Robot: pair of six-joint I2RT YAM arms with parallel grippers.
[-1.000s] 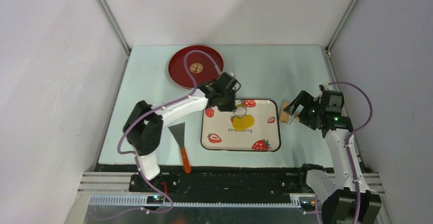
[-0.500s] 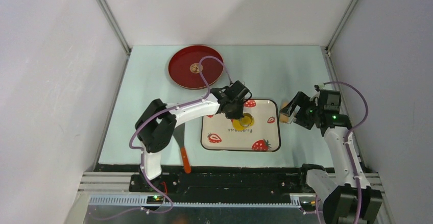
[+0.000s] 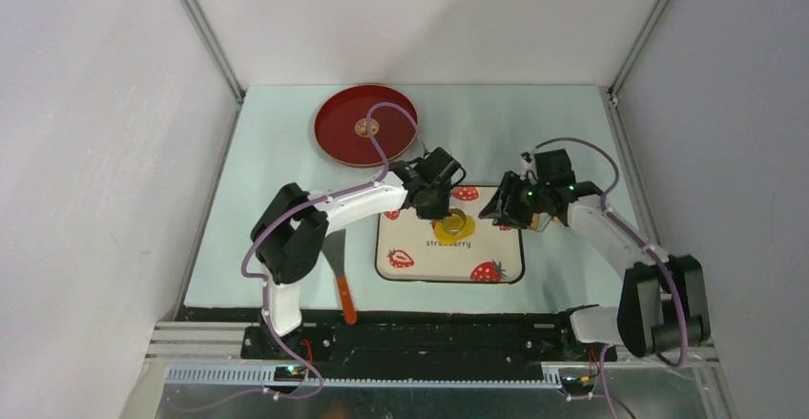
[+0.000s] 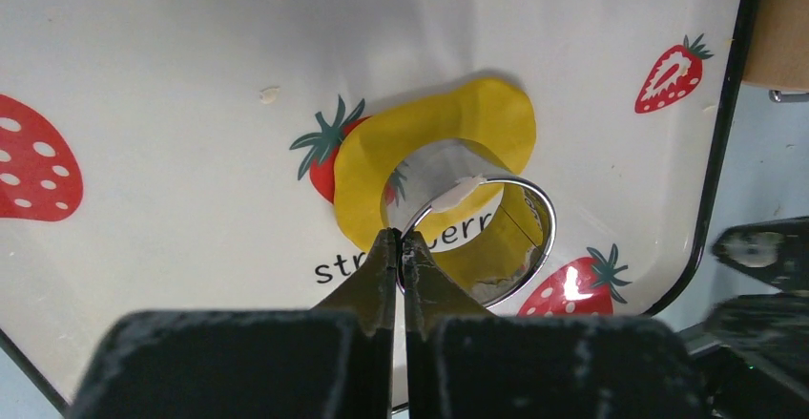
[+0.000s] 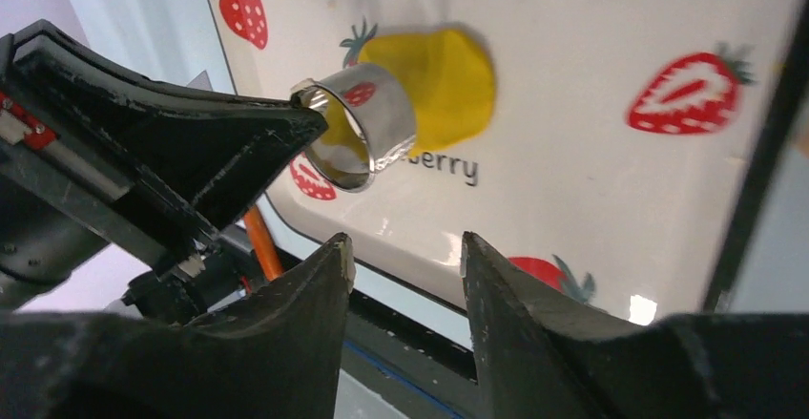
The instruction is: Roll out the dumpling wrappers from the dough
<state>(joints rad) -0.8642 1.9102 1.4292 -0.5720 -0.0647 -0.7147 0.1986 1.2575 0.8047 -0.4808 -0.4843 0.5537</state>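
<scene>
A flattened patch of yellow dough (image 3: pixel 450 232) lies in the middle of the strawberry tray (image 3: pixel 439 262). My left gripper (image 4: pixel 401 238) is shut on the rim of a metal ring cutter (image 4: pixel 520 247), which is held tilted over the near part of the dough (image 4: pixel 448 128). Whether the ring (image 5: pixel 367 123) touches the dough (image 5: pixel 448 80) I cannot tell. My right gripper (image 5: pixel 405 244) hangs over the tray's right side (image 3: pixel 496 213), its jaws partly apart with nothing between them. A small round emblem (image 3: pixel 362 129) sits at the centre of the red plate (image 3: pixel 339 142).
A spatula (image 3: pixel 336 257) with an orange handle lies left of the tray. A wooden roller (image 3: pixel 537 220) lies at the tray's right edge, mostly hidden behind my right arm. The red plate stands at the back left.
My right arm swung left from beside the roller to over the tray's right side, and its jaws narrowed. My left gripper lowered the ring towards the dough, then held there.
</scene>
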